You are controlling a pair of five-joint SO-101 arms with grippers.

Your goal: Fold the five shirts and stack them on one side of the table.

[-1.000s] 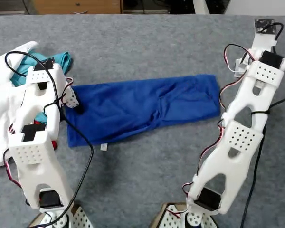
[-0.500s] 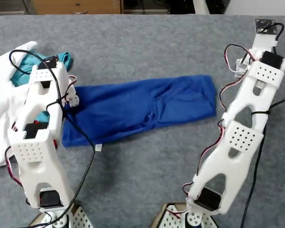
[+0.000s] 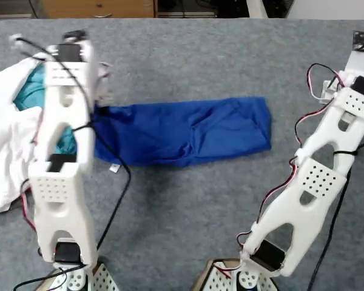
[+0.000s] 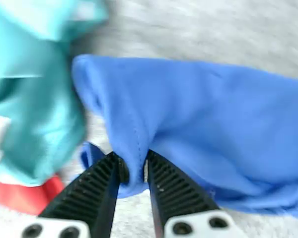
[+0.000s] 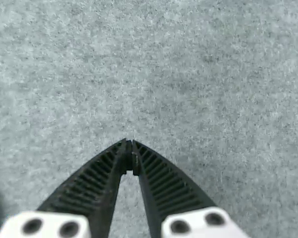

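Where its fabric is bunched, the blue shirt is clamped in the ribbed black jaws of the left gripper near the left edge of the desk, the rest laid as a long wrinkled band across the grey felt. Its small white tag is too small to be read. A teal shirt and a white shirt are heaped alongside. The right gripper is clenched empty over felt.

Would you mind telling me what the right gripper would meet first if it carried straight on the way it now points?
Most likely the grey table covering: the right gripper, shut, points down at it with nothing in between, though the gap is hard to judge.
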